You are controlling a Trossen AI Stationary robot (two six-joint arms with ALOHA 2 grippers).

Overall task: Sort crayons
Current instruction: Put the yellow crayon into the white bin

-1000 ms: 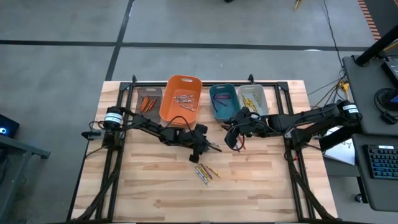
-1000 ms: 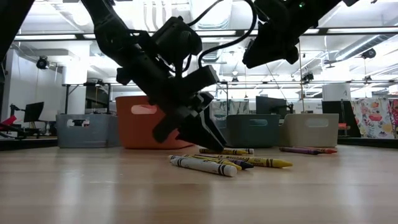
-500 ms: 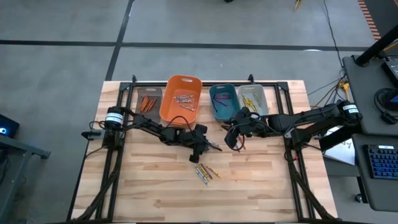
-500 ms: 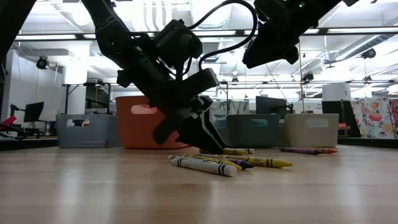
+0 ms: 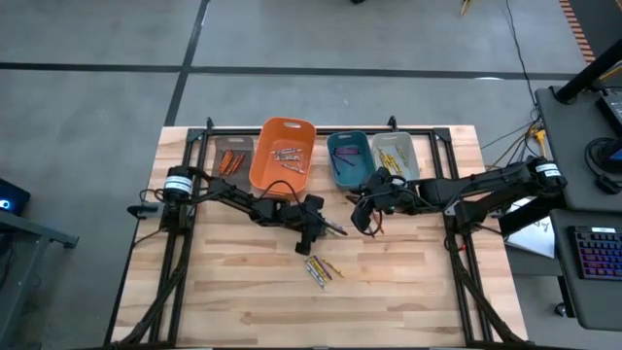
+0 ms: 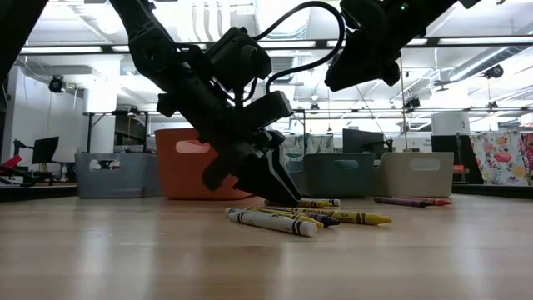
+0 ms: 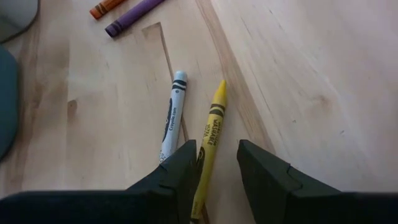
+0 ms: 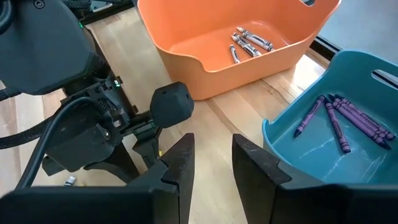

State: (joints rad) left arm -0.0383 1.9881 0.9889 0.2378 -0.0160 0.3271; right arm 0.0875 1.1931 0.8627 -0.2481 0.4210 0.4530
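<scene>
High view: crayon sorting well under way, with four bins partly filled and a few crayons loose on the tabletop (image 5: pixel 243 282).

Left gripper (image 7: pixel 217 163) has its fingers spread low over the tabletop, a yellow crayon (image 7: pixel 210 134) between them and a white crayon (image 7: pixel 172 116) just outside one finger. Right gripper (image 8: pixel 211 163), fingers apart and empty, hovers near the teal bin (image 8: pixel 298 134) holding purple crayons (image 8: pixel 351 118). Several loose crayons remain to sort.
</scene>
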